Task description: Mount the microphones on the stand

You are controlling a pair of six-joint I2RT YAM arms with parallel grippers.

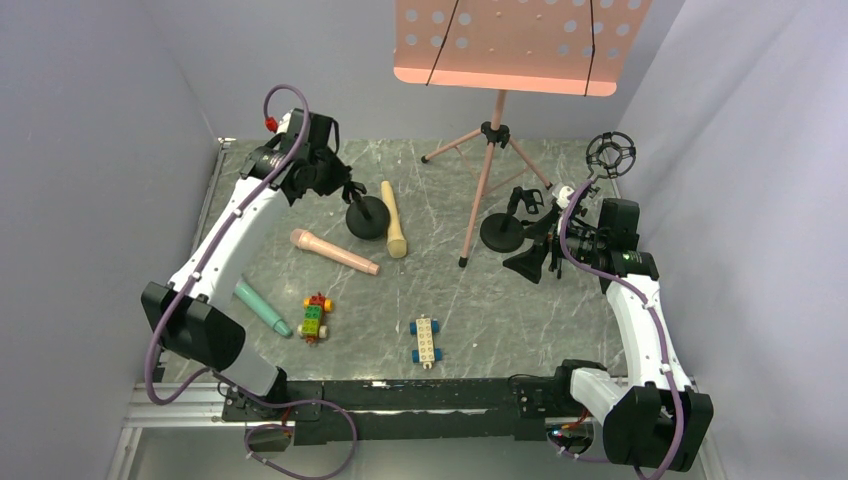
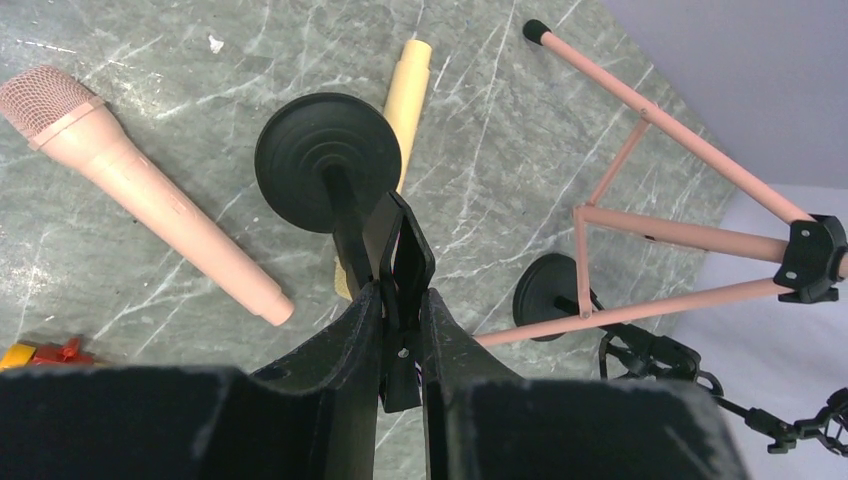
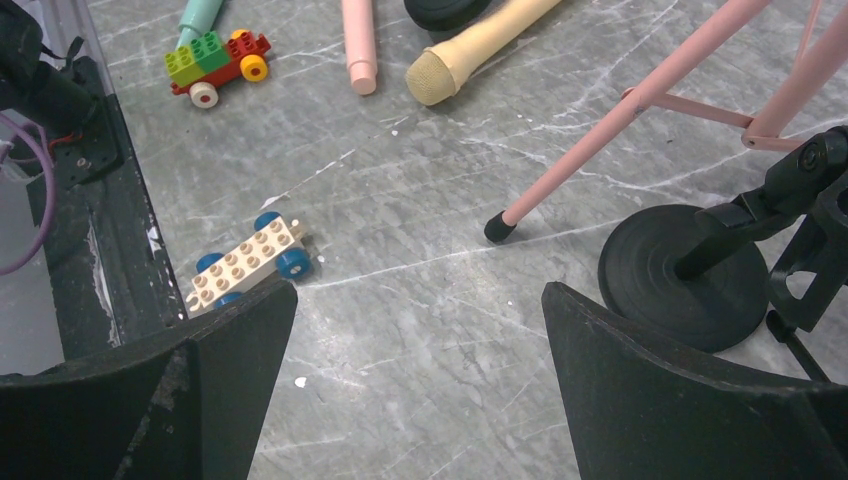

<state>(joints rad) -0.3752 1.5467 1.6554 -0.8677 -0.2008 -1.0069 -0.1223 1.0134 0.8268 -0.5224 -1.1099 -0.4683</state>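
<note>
While my left claw is occupied at the stand, none of the three microphones is clipped in; all lie flat on the grey marbled tabletop.

Nearest the arm bases is the teal-green toy microphone, tucked beside the left arm's lower link, with a multicoloured toy brick car just to its right and a white brick car with blue wheels further right.

Next out is the pink toy microphone. Its long axis runs diagonally, with the meshed head toward the far left and the tail toward the near right. It lies just on the near side of the small black round-based stand.

The pale yellow toy microphone lies just beside that base on its right. Its axis runs near to far, with the head at the near end.

The left claw is pinched narrow on the black spring clip at the top of that stand. I judge it is squeezing the clip open.

My right claw is spread wide and holds nothing. It hangs near the second black round-based stand, across the pink tripod music stand from the microphones.

The left arm is nearer every microphone, but it is taken up. I judge the right claw must fetch one, and the yellow head points toward the near edge.
</note>
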